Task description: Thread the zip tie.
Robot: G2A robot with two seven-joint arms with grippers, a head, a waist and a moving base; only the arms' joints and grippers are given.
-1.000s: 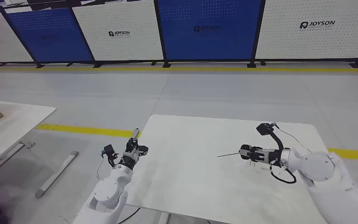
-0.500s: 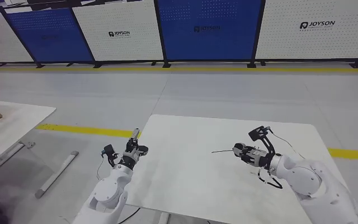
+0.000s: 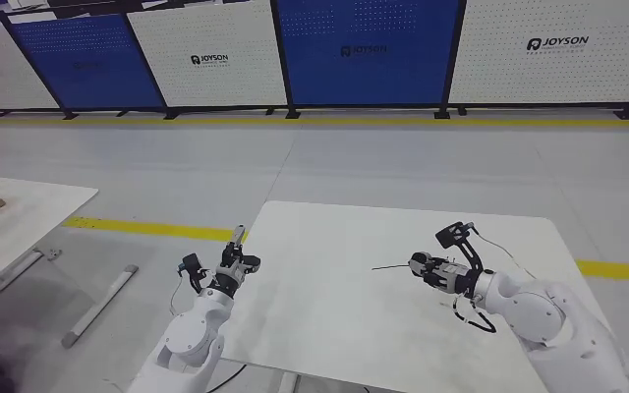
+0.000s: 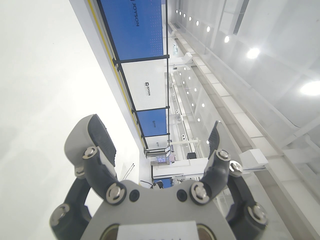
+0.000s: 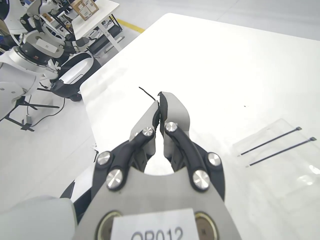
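My right gripper (image 5: pixel 158 101) is shut on a thin black zip tie (image 5: pixel 146 93), whose curved tip pokes out past the fingertips. In the top view that gripper (image 3: pixel 415 263) hovers over the right half of the white table (image 3: pixel 324 305), and the zip tie (image 3: pixel 391 265) points left toward the middle. My left gripper (image 3: pixel 237 238) stands at the table's left edge, pointing away from the table top. Its fingers (image 4: pixel 101 132) are spread wide, so the left gripper (image 4: pixel 160 136) is open and holds nothing.
Two more black zip ties (image 5: pixel 271 141) lie side by side on a clear plastic sheet (image 5: pixel 295 166) on the table beside my right gripper. A second white table with a cardboard box (image 5: pixel 83 4) stands off to the left, across the floor.
Compared with one second ago, my right gripper has moved left and slightly toward the far side, carrying the zip tie. Over the last half second it has kept still. The left arm has not moved.
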